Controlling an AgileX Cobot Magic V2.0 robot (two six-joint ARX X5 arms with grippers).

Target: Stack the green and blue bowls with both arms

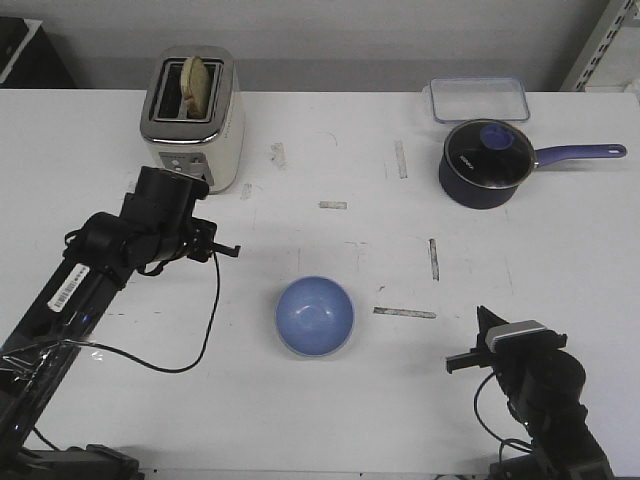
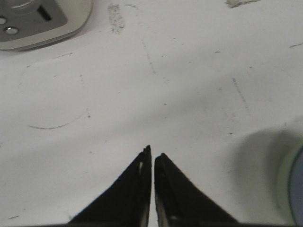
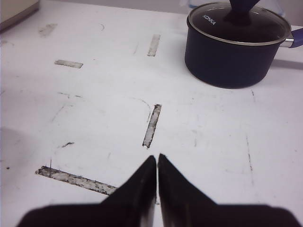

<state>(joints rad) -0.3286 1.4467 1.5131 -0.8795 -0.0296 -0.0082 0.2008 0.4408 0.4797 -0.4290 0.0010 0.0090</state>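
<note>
The light blue bowl [image 1: 315, 315] stands on the white table near the middle front. At the edge of the left wrist view it shows as a blue inside [image 2: 299, 194] ringed by a pale green rim [image 2: 286, 182], so it seems to sit inside the green bowl. My left gripper [image 1: 230, 250] is shut and empty, to the left of the bowls and apart from them; it also shows in the left wrist view [image 2: 152, 155]. My right gripper [image 1: 482, 318] is shut and empty, to the right of the bowls; it also shows in the right wrist view [image 3: 156, 158].
A cream toaster [image 1: 195, 120] with bread stands at the back left. A dark navy saucepan [image 1: 485, 165] with a glass lid and long handle stands at the back right, behind it a clear lidded box [image 1: 478, 98]. Worn tape marks [image 1: 405, 312] lie on the table.
</note>
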